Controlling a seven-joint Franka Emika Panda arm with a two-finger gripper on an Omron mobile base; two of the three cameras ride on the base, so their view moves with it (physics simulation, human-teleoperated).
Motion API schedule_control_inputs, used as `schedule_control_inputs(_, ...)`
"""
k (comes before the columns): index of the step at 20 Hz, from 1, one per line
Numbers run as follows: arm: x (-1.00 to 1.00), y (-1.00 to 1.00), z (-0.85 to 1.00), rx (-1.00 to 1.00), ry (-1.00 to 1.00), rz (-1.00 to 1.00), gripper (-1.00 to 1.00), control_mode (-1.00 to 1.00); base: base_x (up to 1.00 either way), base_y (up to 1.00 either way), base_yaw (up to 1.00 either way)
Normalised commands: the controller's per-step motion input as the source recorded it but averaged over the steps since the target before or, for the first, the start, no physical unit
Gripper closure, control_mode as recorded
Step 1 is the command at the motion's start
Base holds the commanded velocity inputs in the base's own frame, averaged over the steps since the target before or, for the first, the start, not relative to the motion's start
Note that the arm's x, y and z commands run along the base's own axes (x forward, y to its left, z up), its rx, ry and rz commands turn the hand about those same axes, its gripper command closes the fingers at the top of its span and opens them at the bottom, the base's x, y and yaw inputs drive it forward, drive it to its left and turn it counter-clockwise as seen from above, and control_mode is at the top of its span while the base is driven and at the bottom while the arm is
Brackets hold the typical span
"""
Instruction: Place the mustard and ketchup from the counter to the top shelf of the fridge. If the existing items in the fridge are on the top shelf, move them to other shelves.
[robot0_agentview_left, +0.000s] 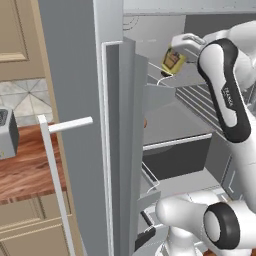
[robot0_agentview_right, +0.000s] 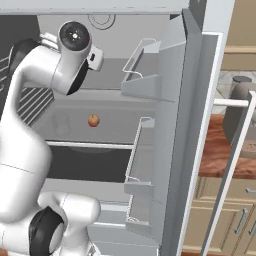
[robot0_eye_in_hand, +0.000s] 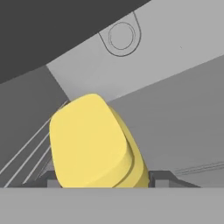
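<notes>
Gripper closed partway around the mustard, carried tilted, high inside the open fridge, above the top shelf. Probably kept raised to clear the shelf's front edge before setting down. Orange-red fruit sitting on the lower shelf, around its middle.

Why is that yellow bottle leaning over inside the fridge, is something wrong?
Nothing looks broken or spilled. The mustard is tilted because the gripper holds it in the air above the top shelf, not set down. A small orange-red fruit sits on a shelf.
</notes>
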Motion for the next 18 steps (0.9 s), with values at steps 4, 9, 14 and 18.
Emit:
schedule_control_inputs(4, 0.8, 0.17, -0.2, -0.06, 0.0, 0.0, 1.0, -1.0, 0.0, 0.0, 0.0)
schedule_control_inputs(9, 0.63, 0.09, -0.35, -0.11, 0.04, -0.01, 1.0, -1.0, 0.0, 0.0, 0.0)
schedule_control_inputs(14, 0.52, 0.07, -0.32, -0.05, 0.06, -0.01, 1.0, -1.0, 0.0, 0.0, 0.0)
schedule_control_inputs(18, 0.3, 0.01, -0.33, 0.0, 0.02, -0.01, 1.0, -1.0, 0.0, 0.0, 0.0)
